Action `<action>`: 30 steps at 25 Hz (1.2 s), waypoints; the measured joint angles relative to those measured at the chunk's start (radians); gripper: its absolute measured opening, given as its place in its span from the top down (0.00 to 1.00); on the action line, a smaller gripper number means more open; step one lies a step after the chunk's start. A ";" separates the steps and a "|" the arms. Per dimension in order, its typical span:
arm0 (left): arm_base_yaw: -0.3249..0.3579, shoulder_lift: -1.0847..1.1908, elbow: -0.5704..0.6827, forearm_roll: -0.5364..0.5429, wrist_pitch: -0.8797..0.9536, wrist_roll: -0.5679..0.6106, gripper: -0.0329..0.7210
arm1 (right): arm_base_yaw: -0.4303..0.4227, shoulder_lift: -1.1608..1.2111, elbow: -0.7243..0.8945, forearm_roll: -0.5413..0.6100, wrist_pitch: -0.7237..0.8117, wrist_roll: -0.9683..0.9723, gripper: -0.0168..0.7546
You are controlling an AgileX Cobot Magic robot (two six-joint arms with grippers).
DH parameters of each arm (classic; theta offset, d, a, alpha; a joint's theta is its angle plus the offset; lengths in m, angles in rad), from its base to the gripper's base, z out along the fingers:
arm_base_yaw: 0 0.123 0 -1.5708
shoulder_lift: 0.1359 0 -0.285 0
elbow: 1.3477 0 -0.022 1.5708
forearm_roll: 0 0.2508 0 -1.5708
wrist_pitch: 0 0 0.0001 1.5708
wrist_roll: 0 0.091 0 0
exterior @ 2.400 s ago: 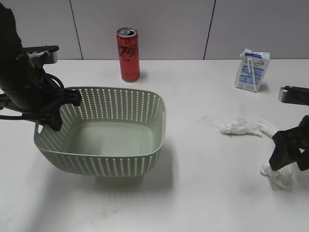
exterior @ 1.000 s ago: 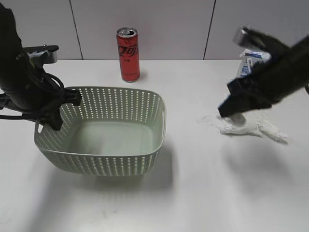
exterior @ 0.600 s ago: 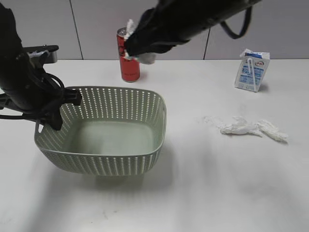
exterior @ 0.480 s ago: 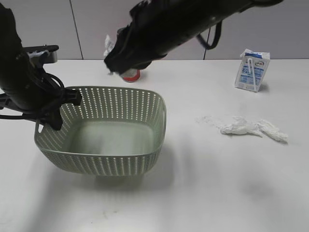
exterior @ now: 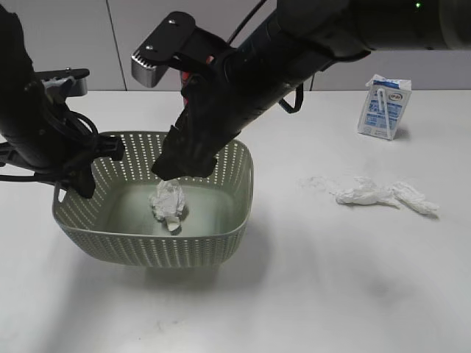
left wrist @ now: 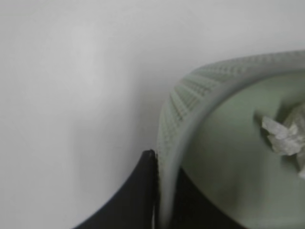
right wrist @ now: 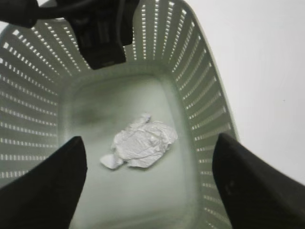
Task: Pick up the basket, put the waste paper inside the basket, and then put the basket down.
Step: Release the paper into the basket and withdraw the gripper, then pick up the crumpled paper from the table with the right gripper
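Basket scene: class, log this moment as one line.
left gripper: shut on basket | right gripper: open | one waste paper wad in basket | twisted wad on table

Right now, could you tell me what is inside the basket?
One crumpled waste paper wad lies on the floor of the basket. The right tool hangs open above it. In the exterior view, the near wall hides part of the floor.

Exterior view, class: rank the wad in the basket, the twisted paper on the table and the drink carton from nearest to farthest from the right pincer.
1. Wad: just below the right pincer, inside the basket.
2. Twisted paper: on the table, well to the right.
3. Carton: far right, near the wall.
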 joint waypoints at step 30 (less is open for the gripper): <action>0.000 0.000 0.000 0.005 0.002 0.000 0.95 | -0.608 0.145 -0.121 -0.594 0.510 0.919 0.25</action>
